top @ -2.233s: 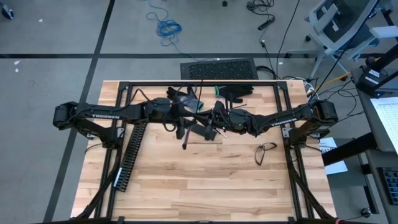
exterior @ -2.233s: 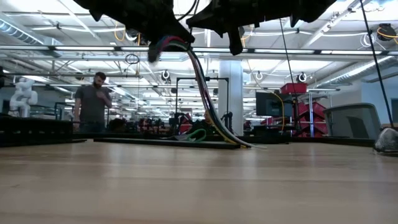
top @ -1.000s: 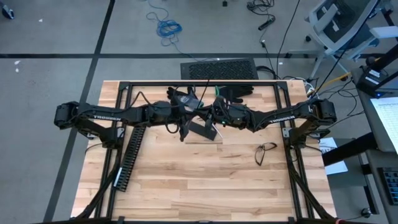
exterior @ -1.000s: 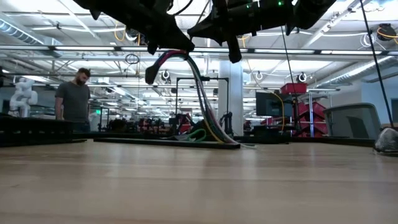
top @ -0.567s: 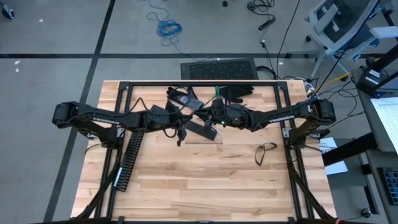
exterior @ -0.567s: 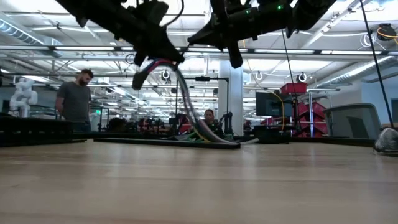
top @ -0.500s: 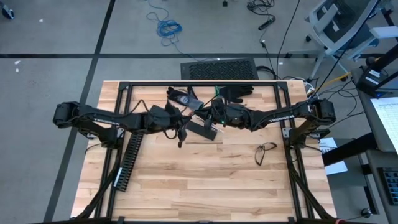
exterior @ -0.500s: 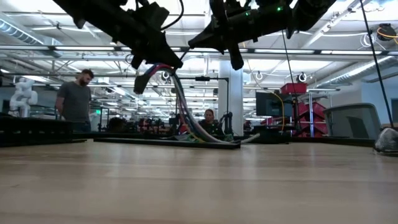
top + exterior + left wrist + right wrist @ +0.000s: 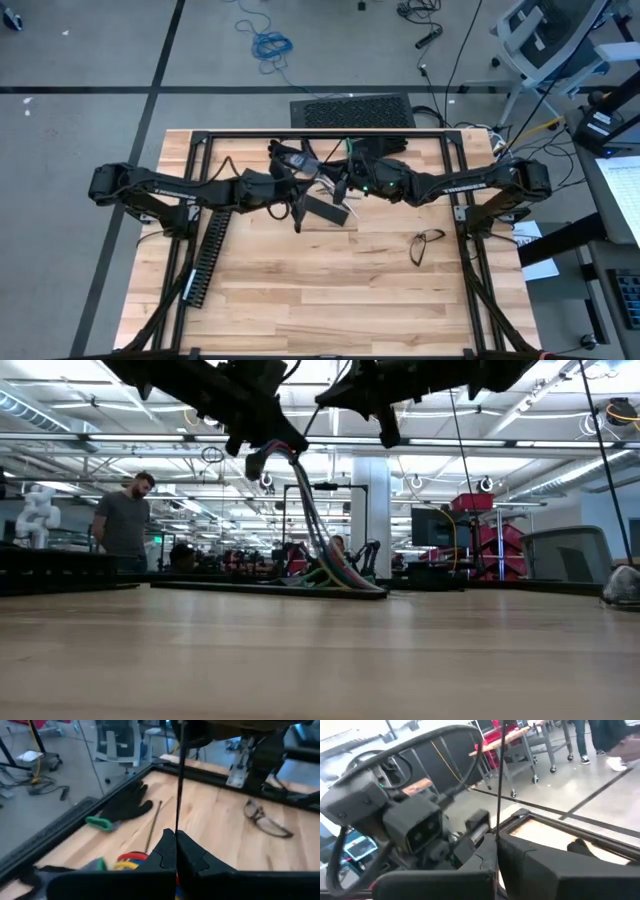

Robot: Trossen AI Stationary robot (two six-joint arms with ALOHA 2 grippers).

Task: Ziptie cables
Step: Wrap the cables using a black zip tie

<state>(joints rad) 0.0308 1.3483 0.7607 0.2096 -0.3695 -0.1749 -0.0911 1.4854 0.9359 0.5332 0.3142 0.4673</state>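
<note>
The cables (image 9: 318, 525), a bundle of red, yellow, blue and green wires, hang from my left gripper (image 9: 262, 452) above the table's far middle. Their lower end (image 9: 345, 582) lies on the table. In the left wrist view the coloured wires (image 9: 131, 861) show just beside my shut left gripper (image 9: 176, 845). My right gripper (image 9: 386, 428) hovers close to the right of it, also shut (image 9: 496, 847). A thin black strand (image 9: 500, 775) stands up from between its fingertips, and a like strand (image 9: 179, 780) from the left ones. In the high view the grippers (image 9: 296, 208) (image 9: 345, 186) sit close together. My left gripper is shut on the cables near their upper end (image 9: 275, 452), with a short stub (image 9: 250, 466) sticking out past the fingers. The bundle bends over and hangs down slack, its lower end resting on the table. My right gripper pinches the thin black strand (image 9: 498, 827) between its fingertips. What the strand belongs to, and whether this gripper touches the cables, I cannot tell.
A long black slotted duct (image 9: 210, 250) lies at the table's left. Glasses (image 9: 428, 243) lie at the right. A black glove with a green cuff (image 9: 122, 807) and a thin stick (image 9: 152, 826) lie near the far edge. A flat dark piece (image 9: 325, 210) lies under the grippers. A person (image 9: 125, 520) stands in the room behind.
My left gripper dipped down and toward the table's left, then came back up and toward the right gripper. The cables' upper part swung with it while their lower end stayed on the table. My right gripper rose slightly and moved toward the far edge.
</note>
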